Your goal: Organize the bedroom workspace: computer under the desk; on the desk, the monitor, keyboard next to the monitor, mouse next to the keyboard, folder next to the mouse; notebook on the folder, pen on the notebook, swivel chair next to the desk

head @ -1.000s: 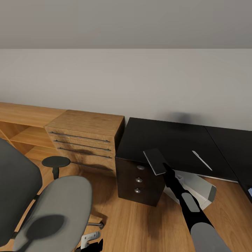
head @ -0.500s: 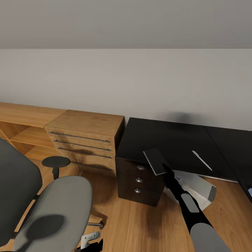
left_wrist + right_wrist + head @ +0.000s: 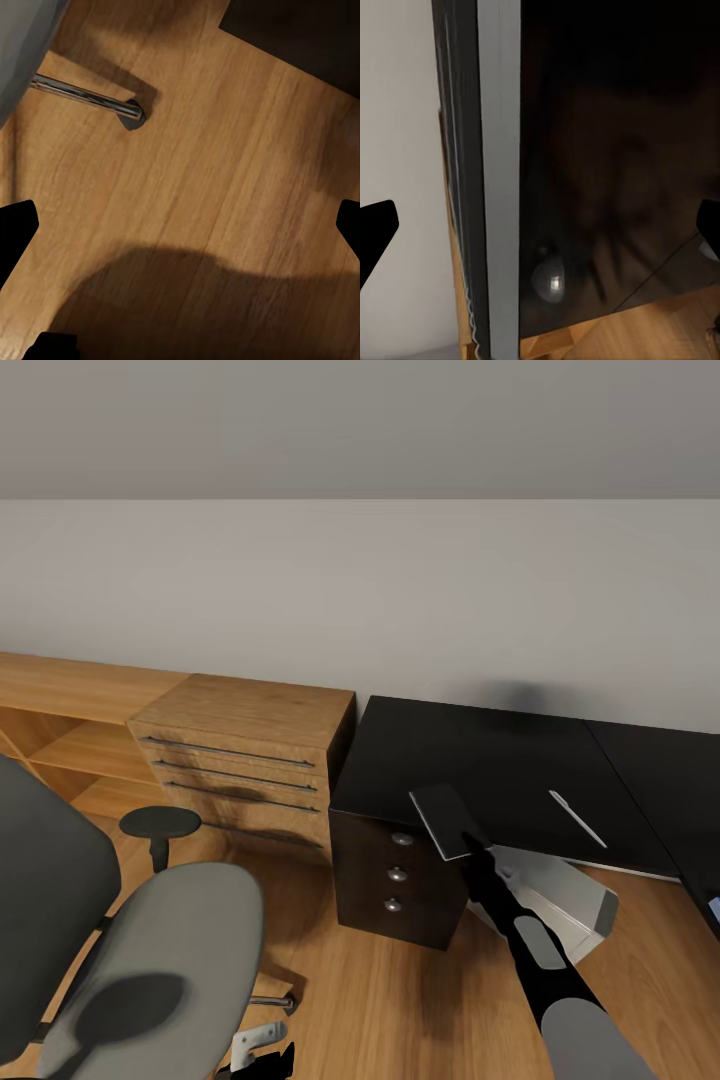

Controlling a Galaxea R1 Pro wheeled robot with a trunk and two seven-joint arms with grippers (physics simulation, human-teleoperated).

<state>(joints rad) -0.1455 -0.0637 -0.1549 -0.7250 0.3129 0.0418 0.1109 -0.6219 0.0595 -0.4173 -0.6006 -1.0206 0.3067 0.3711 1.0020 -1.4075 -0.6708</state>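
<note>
The dark grey notebook (image 3: pixel 443 820) lies at the black desk's (image 3: pixel 480 755) front edge, above the drawers, with its near end overhanging. My right gripper (image 3: pixel 473 848) is at that near end. In the right wrist view the notebook's edge (image 3: pixel 499 172) runs between the right gripper's (image 3: pixel 540 232) fingertips, which stand wide apart. The white pen (image 3: pixel 577 817) lies on the desk to the right. The light grey computer (image 3: pixel 565 900) rests tilted under the desk. The grey swivel chair (image 3: pixel 150 960) stands at the near left. My left gripper (image 3: pixel 180 232) hangs open over the floor.
A light wooden drawer unit (image 3: pixel 245 760) stands against the desk's left side, with low wooden shelving (image 3: pixel 70 730) further left. The chair's chrome leg (image 3: pixel 86 96) shows in the left wrist view. Wooden floor (image 3: pixel 400 1000) lies between the chair and the desk.
My right forearm has edged slightly to the left. The notebook, pen and chair stay where they were.
</note>
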